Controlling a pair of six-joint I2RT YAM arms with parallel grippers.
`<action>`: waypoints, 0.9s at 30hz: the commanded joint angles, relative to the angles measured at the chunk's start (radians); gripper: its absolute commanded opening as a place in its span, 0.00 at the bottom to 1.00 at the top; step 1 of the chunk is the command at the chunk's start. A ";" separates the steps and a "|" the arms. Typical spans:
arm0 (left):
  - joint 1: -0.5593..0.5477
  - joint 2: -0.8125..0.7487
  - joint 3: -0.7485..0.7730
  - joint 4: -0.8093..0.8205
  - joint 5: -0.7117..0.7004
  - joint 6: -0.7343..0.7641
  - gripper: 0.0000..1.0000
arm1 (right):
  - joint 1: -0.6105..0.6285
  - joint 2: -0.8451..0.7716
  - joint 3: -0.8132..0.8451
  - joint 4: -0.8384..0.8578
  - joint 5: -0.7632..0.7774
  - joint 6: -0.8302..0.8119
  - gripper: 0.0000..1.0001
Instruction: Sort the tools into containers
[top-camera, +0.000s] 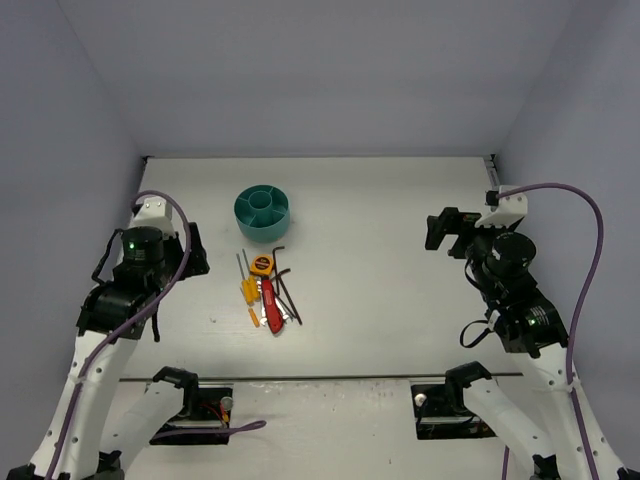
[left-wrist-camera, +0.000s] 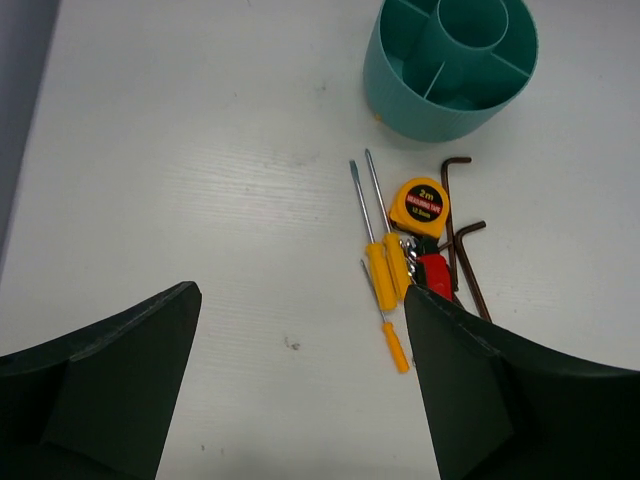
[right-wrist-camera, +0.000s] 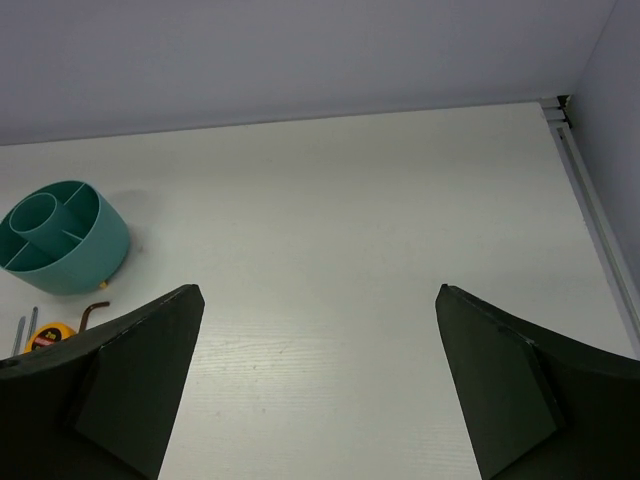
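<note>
The tools lie in a pile left of the table's centre: orange-yellow screwdrivers, a small yellow tape measure, a red-handled tool and dark hex keys. The round teal organiser stands just beyond them; it also shows in the left wrist view and the right wrist view. My left gripper is open and empty, held above the table left of the pile. My right gripper is open and empty, far right of the tools.
Grey walls close in the table at the back and sides. A metal rail runs along the right edge. The arm bases sit at the near edge.
</note>
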 joint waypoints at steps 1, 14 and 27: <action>-0.002 0.115 0.066 -0.040 0.063 -0.139 0.80 | 0.005 0.029 -0.009 0.073 -0.032 0.038 1.00; -0.011 0.450 0.090 -0.086 0.130 -0.353 0.61 | 0.005 0.103 -0.024 0.007 -0.026 0.114 1.00; -0.078 0.811 0.210 -0.054 0.054 -0.415 0.44 | 0.005 0.090 -0.041 0.003 -0.027 0.118 1.00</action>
